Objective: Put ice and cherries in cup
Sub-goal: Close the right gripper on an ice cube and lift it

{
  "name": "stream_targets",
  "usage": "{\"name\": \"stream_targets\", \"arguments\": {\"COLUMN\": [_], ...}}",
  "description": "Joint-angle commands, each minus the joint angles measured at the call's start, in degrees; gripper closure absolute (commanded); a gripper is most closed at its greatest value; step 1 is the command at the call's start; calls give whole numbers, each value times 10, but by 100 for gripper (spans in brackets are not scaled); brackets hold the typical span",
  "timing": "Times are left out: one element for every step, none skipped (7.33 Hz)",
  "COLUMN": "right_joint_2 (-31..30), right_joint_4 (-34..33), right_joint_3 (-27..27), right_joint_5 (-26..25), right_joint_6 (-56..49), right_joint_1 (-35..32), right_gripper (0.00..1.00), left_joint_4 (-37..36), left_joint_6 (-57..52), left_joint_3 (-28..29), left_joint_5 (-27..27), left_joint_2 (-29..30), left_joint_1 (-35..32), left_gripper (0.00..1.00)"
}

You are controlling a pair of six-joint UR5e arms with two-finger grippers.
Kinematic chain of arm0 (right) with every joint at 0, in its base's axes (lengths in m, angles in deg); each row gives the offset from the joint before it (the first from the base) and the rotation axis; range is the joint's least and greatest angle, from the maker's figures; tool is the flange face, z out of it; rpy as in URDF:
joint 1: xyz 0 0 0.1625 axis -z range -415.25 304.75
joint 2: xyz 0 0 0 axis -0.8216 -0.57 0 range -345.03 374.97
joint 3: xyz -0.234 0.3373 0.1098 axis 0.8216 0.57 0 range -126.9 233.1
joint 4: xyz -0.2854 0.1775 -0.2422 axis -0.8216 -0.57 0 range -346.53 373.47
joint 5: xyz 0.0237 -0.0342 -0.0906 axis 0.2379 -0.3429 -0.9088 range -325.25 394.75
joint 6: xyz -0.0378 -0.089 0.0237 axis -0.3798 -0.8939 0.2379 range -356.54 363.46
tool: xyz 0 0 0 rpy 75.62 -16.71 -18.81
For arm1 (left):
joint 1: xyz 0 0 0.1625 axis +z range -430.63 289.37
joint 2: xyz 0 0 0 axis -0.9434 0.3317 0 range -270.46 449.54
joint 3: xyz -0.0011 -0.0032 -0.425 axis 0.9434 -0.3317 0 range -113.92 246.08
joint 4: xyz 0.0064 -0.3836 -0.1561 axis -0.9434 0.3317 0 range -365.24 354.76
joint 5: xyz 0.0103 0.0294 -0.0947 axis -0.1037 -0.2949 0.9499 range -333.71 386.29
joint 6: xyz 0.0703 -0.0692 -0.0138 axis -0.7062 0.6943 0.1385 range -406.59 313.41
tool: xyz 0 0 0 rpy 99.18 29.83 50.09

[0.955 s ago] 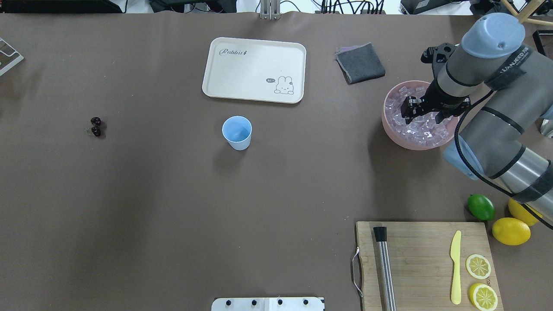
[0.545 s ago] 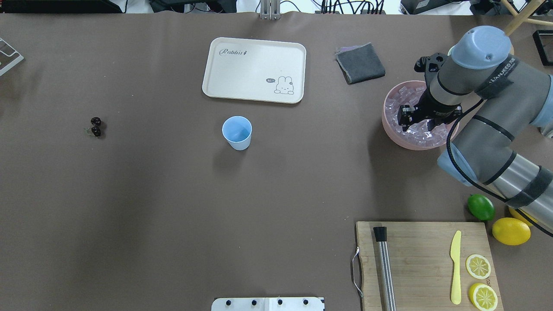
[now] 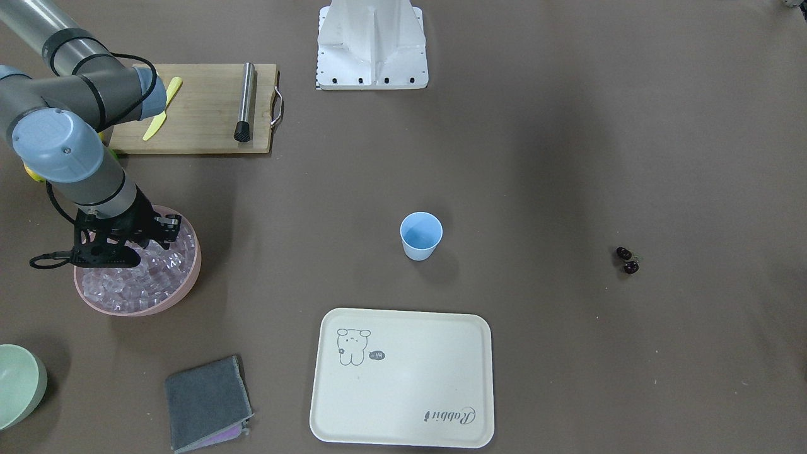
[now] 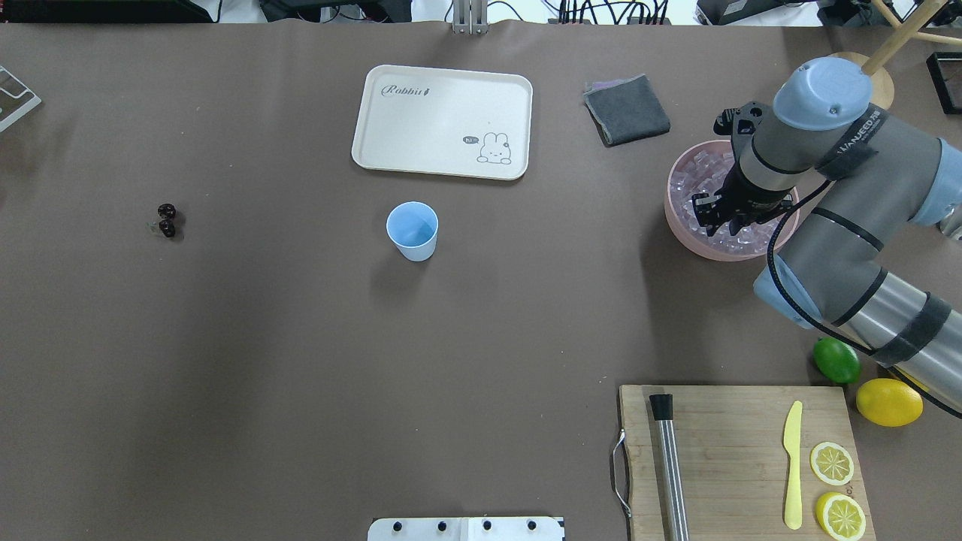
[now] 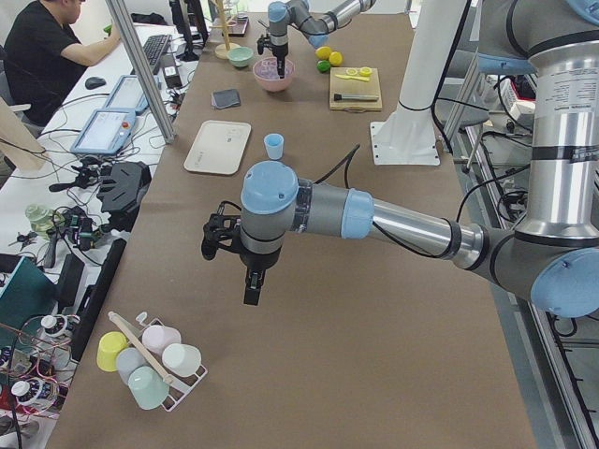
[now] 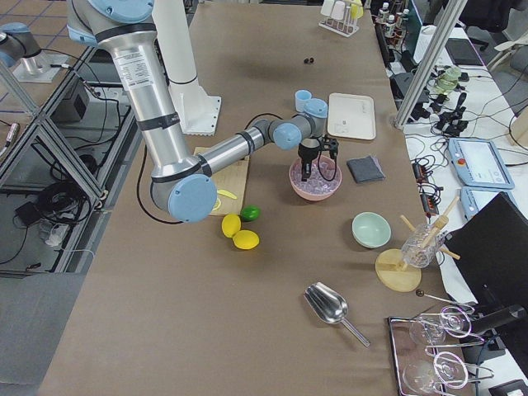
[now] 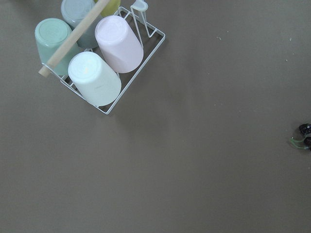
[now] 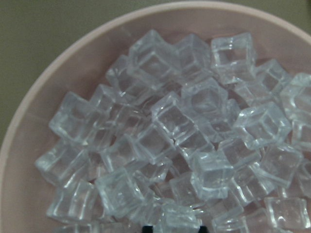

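The light-blue cup (image 4: 412, 231) stands upright mid-table, also in the front view (image 3: 421, 235). The two dark cherries (image 4: 167, 221) lie far to its left, apart from everything; they also show in the left wrist view (image 7: 306, 141). Clear ice cubes (image 8: 160, 141) fill the pink bowl (image 4: 676, 225) at the right. My right gripper (image 4: 721, 216) points down into the bowl, jaws apart, tips among the cubes (image 3: 120, 252). My left gripper (image 5: 251, 295) hangs over bare table far to the left; I cannot tell if it is open.
A cream rabbit tray (image 4: 442, 120) lies behind the cup, with a grey cloth (image 4: 626, 109) beside it. A cutting board (image 4: 729, 451) with muddler, knife and lemon slices is front right, next to a lime (image 4: 836, 361) and a lemon (image 4: 889, 402). A cup rack (image 7: 97, 58) is below my left wrist.
My right arm has come lower, bringing the gripper down into the ice. Cup and cherries have not moved.
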Motion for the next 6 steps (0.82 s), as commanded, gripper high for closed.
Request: {"name": "stream_targets", "arguments": {"right_joint_2": [2, 3, 2, 7, 53, 120], "right_joint_4": [0, -2, -12, -46, -107, -195], "right_joint_3": [-7, -15, -32, -60, -71, -72], "right_joint_5": [3, 8, 11, 21, 23, 22], "right_joint_6": [-6, -13, -26, -27, -17, -1], "right_joint_1": [-2, -11, -22, -25, -23, -6], "right_gripper": [83, 84, 85, 85, 85, 85], "left_joint_4": [1, 1, 1, 1, 2, 2], "left_joint_6": [0, 0, 0, 0, 0, 0], "left_joint_3": [1, 0, -2, -2, -1, -1], "left_joint_5": [0, 0, 0, 1, 0, 0], "left_joint_2": [-2, -3, -4, -4, -4, -4], "left_joint_1": [0, 0, 0, 0, 0, 0], "left_gripper": [2, 2, 2, 2, 2, 2]}}
